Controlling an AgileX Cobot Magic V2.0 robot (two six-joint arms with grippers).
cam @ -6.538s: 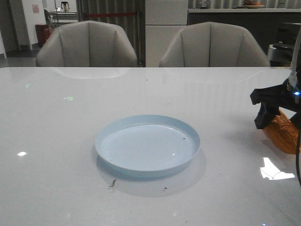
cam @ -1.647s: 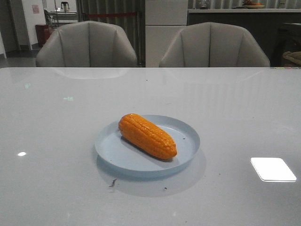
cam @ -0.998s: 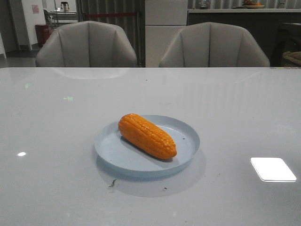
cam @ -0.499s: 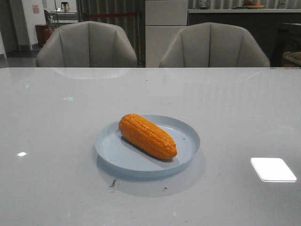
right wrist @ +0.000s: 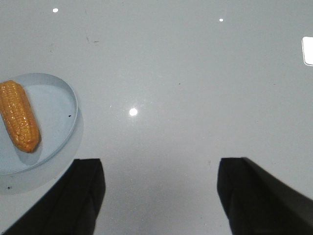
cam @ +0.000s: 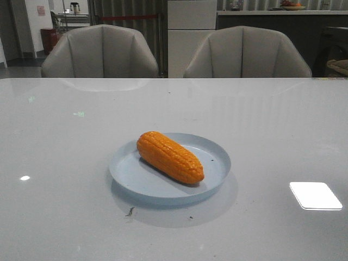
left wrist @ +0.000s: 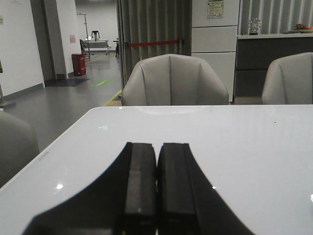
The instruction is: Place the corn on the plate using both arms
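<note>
Corn [cam: 170,156] diagonal on plate [cam: 215,149], frame centre; likely rigid, light, bumpy; grip mid-body. Left tool [left wrist: 156,191] closed, empty; right tool [right wrist: 161,196] spread open.

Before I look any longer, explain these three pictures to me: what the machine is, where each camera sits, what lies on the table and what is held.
This is a robot with two arms, each ending in a claw.

The front picture looks forward over the white table. No arm shows in it. An orange toy corn lies on its side inside a pale blue plate, with two chairs beyond.

The other two pictures come from cameras on the wrists. The left wrist camera shows the left claw with its two black fingers pressed together, shut on nothing, above bare table.

The right wrist camera looks down at the table. The right claw stands wide open and empty; the corn on the plate shows off to one side.

So nothing is held: the corn already rests on the plate.
</note>
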